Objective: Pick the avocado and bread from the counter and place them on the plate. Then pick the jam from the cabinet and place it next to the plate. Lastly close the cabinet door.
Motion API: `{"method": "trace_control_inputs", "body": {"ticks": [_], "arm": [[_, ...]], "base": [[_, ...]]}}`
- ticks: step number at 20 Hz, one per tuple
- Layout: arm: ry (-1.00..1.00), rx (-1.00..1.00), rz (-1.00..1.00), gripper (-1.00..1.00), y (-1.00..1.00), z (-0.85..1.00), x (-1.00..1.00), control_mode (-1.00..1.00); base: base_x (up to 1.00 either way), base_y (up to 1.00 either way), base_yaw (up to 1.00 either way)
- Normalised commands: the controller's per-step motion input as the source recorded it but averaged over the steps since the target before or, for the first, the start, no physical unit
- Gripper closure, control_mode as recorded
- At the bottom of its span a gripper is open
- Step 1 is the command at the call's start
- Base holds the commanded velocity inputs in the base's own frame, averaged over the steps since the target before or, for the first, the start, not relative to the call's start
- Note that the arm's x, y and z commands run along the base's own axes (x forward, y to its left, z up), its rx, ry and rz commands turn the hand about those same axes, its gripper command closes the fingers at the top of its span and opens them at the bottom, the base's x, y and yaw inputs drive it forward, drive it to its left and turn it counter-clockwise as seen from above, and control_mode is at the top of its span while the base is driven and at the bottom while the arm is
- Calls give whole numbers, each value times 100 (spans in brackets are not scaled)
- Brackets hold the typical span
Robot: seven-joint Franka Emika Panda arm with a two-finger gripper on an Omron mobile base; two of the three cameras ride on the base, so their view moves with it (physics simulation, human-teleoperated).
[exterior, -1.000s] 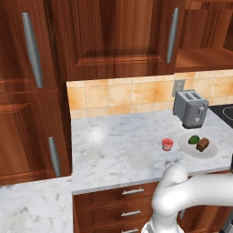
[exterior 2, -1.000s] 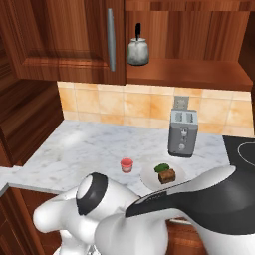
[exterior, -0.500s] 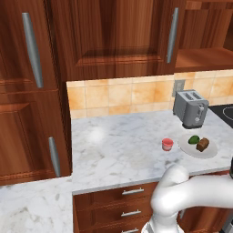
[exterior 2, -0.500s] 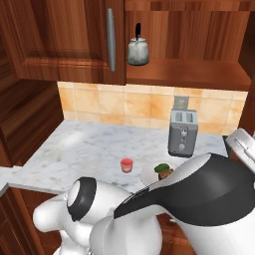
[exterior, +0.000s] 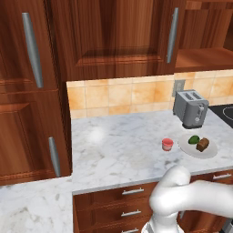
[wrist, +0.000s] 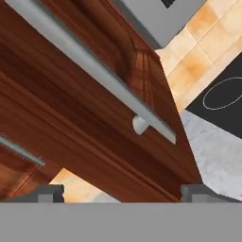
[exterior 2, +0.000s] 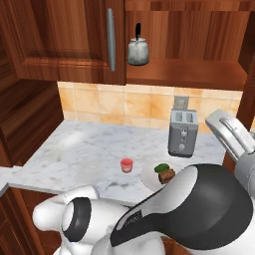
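The avocado (exterior: 194, 139) and the bread (exterior: 203, 144) lie on the white plate (exterior: 196, 150) on the marble counter (exterior: 118, 150). The red jam (exterior: 167, 144) stands on the counter just left of the plate. The avocado (exterior 2: 160, 168), bread (exterior 2: 167, 175) and jam (exterior 2: 126, 165) also appear in the right base view. The cabinet (exterior 2: 189, 74) stands open. In the hand view my gripper (wrist: 122, 194) is open, its tips wide apart with nothing between them, close in front of the cabinet door (wrist: 71, 137) and its silver bar handle (wrist: 94, 71). My hand (exterior 2: 230, 133) is raised at the right.
A grey kettle (exterior 2: 138, 50) sits on the open cabinet's shelf. A silver toaster (exterior: 190, 108) stands behind the plate. A black cooktop (wrist: 222, 99) lies right of the counter. A closed wall door with a bar handle (exterior 2: 110, 40) hangs left of the opening.
My arm has swung up and to the right, bringing the hand into the right base view near the door. The fingers have spread a little wider. Food and jam have not moved.
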Motion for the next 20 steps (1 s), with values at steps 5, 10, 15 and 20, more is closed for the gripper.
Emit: {"method": "trace_control_inputs", "body": {"ticks": [5, 10, 15, 20], "arm": [[6, 29, 28, -100, 8, 32, 12, -100], [1, 24, 27, -100, 2, 29, 13, -100], [2, 25, 28, -100, 12, 28, 18, -100], [1, 23, 26, -100, 15, 32, 17, -100]], "base": [[0, 0, 0], [0, 0, 0], [0, 0, 0], [0, 0, 0]]}}
